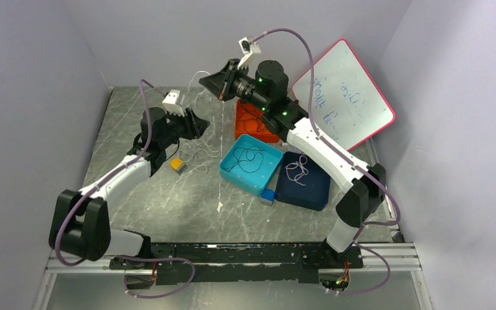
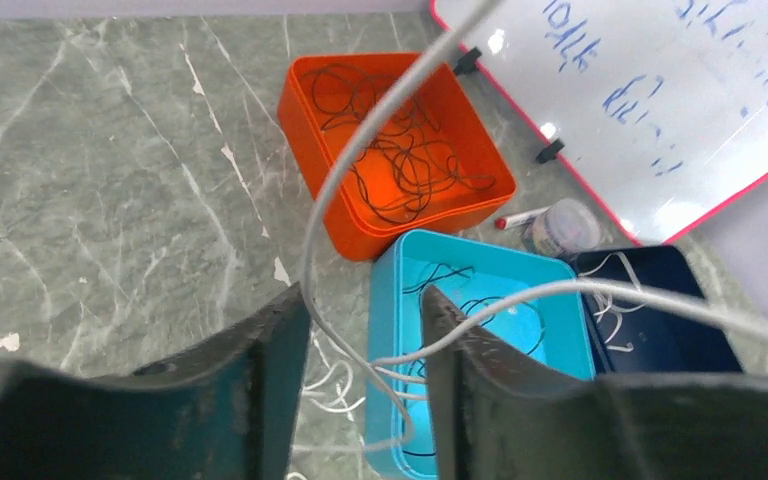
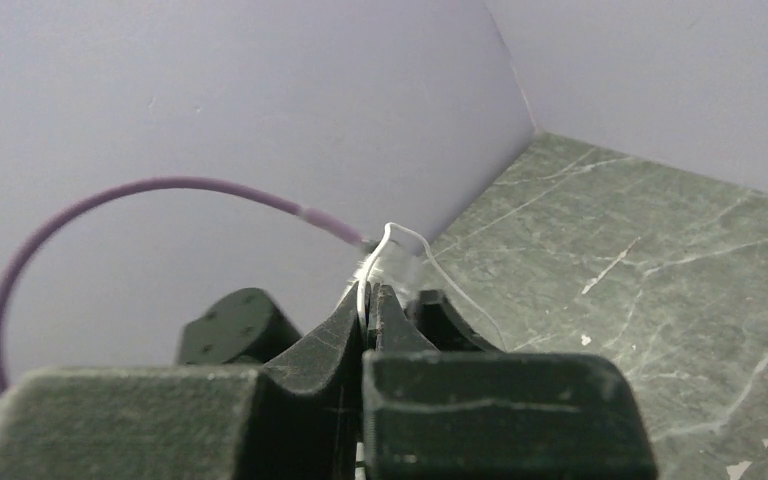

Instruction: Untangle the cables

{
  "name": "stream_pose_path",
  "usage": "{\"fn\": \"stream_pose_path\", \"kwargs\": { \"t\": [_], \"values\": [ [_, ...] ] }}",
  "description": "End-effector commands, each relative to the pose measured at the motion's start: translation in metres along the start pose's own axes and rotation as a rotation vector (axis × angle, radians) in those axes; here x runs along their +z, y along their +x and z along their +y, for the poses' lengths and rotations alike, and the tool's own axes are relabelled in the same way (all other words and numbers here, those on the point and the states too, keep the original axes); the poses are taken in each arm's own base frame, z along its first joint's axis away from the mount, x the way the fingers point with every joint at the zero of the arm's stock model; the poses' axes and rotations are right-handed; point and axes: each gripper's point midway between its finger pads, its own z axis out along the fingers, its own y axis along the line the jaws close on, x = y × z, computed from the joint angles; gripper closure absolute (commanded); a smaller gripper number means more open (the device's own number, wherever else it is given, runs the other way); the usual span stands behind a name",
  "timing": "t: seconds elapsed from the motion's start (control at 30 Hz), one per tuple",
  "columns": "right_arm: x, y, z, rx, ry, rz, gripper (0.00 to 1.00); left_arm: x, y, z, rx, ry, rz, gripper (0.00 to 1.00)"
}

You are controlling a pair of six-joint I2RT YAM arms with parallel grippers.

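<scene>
Right gripper (image 3: 370, 296) clamps a white cable (image 2: 338, 165) aloft over the table (image 1: 168, 200). The strand passes between the left gripper's (image 2: 360, 305) parted fingers, apparently touching neither.

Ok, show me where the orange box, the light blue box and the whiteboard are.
Orange box (image 2: 430, 226): left wrist view, near wall.
Light blue box (image 1: 239, 183): top view, near wall.
Whiteboard (image 1: 355, 84): top view, white writing face.

White cable (image 2: 560, 288) hangs across the middle (trays (image 2: 350, 235) crowd right).
</scene>
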Motion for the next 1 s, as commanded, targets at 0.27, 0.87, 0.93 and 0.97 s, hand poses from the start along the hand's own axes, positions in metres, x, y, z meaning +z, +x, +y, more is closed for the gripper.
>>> {"fn": "stream_pose_path", "kwargs": {
  "t": [0.27, 0.87, 0.93, 0.97],
  "values": [
    [-0.062, -0.098, 0.037, -0.056, -0.078, -0.215, 1.0, 0.009, 0.051, 0.008, -0.043, 0.054, 0.078, 0.84],
    [-0.168, -0.193, -0.006, -0.288, 0.228, -0.444, 1.0, -0.008, 0.115, 0.036, -0.164, -0.079, 0.178, 0.91],
    [-0.181, -0.2, -0.006, -0.327, 0.274, -0.47, 1.0, -0.008, 0.118, 0.039, -0.168, -0.091, 0.186, 0.91],
    [-0.188, -0.205, -0.005, -0.346, 0.299, -0.485, 1.0, -0.008, 0.119, 0.04, -0.167, -0.096, 0.189, 0.91]
  ]
}}
